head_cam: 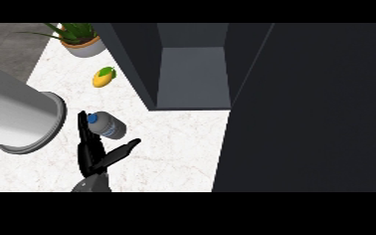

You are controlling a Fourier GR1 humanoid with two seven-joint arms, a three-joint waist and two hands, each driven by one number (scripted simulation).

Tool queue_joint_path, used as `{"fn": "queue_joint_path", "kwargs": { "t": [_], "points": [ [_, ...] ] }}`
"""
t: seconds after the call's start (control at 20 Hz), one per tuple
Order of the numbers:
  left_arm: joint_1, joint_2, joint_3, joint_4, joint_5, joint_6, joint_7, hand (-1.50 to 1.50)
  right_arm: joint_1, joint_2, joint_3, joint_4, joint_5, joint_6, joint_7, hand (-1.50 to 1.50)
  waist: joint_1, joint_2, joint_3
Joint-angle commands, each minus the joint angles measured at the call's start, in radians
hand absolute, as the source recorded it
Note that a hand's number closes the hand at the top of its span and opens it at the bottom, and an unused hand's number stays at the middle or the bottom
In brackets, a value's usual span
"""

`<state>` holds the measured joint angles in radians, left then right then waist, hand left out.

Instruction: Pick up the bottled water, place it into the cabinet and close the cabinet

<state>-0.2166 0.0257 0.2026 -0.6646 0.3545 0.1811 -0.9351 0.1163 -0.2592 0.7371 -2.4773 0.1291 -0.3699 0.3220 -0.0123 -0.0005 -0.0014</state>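
You see only one hand (93, 152), black, coming up from the lower edge at the left of the view on a grey forearm. Its fingers (84, 129) are straight and point upward; its thumb (123, 149) is spread out to the right.

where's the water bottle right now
In the head view, the bottled water lies on the counter at lower left, just beyond the left hand, left of the open cabinet.
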Motion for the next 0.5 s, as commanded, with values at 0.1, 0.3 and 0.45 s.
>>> {"fn": "queue_joint_path", "kwargs": {
  "t": [0.1, 0.3, 0.45],
  "points": [
    [-0.055, 0.029, 0.05, 0.138, 0.038, -0.132, -0.095, -1.5, 0.018, -0.024, 0.037, -0.13, 0.119, -0.015, 0.061, -1.5, -0.005, 0.0, -0.001],
    [-0.032, -0.024, -0.038, 0.121, 0.097, -0.09, -0.145, 1.5, 0.034, -0.035, 0.034, -0.119, 0.109, -0.02, 0.038, -1.5, -0.003, -0.002, 0.0],
    [-0.096, 0.013, 0.013, 0.087, 0.063, -0.118, -0.055, 1.5, -0.005, -0.046, -0.041, -0.116, 0.053, -0.003, 0.064, -1.5, 0.005, 0.0, 0.001]
  ]
}}
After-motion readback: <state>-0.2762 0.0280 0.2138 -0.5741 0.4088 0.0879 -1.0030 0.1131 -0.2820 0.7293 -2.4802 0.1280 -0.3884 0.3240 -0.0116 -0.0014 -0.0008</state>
